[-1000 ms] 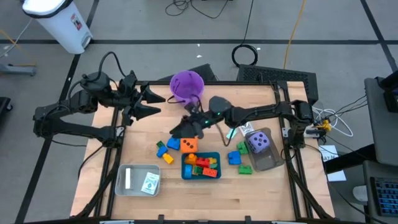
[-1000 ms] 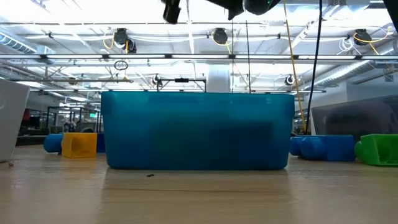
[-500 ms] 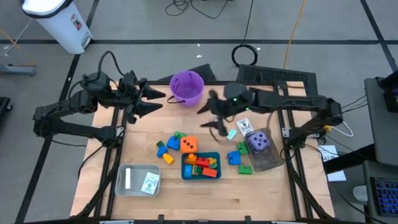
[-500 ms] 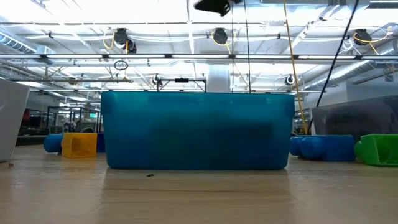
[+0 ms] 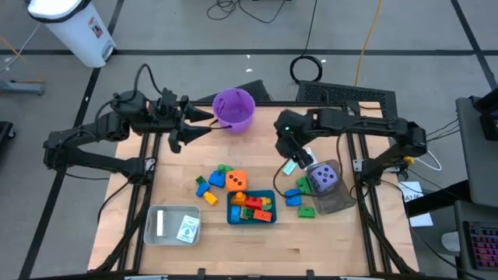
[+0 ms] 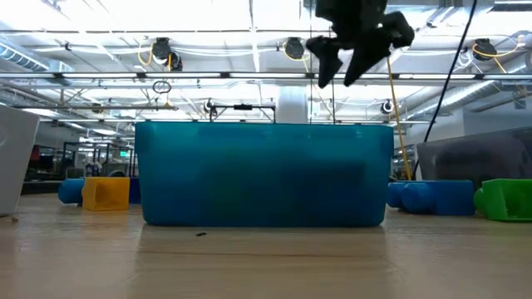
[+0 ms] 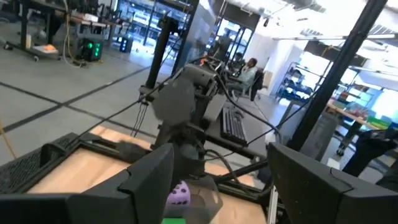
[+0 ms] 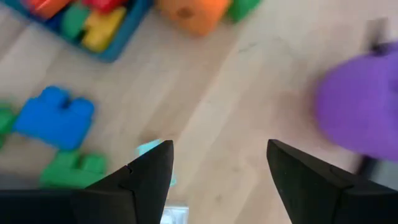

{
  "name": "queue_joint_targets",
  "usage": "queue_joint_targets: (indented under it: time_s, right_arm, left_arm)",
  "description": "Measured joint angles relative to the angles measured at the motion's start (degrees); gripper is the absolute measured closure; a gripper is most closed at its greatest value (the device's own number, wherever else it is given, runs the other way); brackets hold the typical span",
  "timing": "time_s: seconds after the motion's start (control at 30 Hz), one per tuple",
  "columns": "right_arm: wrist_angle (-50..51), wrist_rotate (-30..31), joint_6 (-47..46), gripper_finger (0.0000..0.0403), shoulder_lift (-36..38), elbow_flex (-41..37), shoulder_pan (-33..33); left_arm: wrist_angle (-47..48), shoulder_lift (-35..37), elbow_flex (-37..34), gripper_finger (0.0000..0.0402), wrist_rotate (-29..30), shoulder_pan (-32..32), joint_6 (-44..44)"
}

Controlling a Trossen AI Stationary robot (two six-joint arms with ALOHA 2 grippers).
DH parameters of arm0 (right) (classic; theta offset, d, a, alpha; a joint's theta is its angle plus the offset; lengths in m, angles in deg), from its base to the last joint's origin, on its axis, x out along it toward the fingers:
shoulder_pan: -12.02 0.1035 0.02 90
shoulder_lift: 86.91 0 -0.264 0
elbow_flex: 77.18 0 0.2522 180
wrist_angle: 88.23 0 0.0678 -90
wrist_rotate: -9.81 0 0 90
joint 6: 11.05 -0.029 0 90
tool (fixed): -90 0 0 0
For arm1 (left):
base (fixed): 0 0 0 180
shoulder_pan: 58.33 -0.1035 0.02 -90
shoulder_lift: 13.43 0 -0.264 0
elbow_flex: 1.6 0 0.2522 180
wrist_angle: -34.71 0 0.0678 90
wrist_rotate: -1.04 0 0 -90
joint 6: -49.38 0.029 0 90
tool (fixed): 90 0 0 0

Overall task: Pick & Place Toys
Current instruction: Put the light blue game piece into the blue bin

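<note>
The toys lie mid-table. An orange die rests among loose bricks, more bricks fill the teal tray, and a purple die sits in the clear tray. A blue brick and green bricks lie near that tray. My right gripper hangs open and tipped downward above a light-blue card, left of the purple die, with nothing between its fingers. My left gripper waits open and level at the far left, beside the purple bucket.
A grey tray holding a card stands at the near left. In the low view the teal tray's wall fills the front, with a yellow brick to its left and blue and green bricks to its right.
My right gripper has swung from above the orange die and loose bricks toward the table's right edge. It has rolled about and tipped from nearly level to pointing downward, and now hangs over the card beside the purple die. No toy has moved.
</note>
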Motion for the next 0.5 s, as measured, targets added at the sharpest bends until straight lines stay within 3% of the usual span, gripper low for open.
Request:
queue_joint_targets:
  time_s: [0.1,0.5]
  right_arm:
    - [2.5,-2.9,3.6,0.0151,-2.7,0.0,-0.1]
    - [0.1,-2.7,14.8,0.0151,-10.7,-7.8,0.0]
  left_arm:
    - [0.4,-1.0,0.0,0.0133,0.0,0.0,0.0]
    - [0.8,-3.0,0.0,0.0133,-3.2,0.0,-2.1]
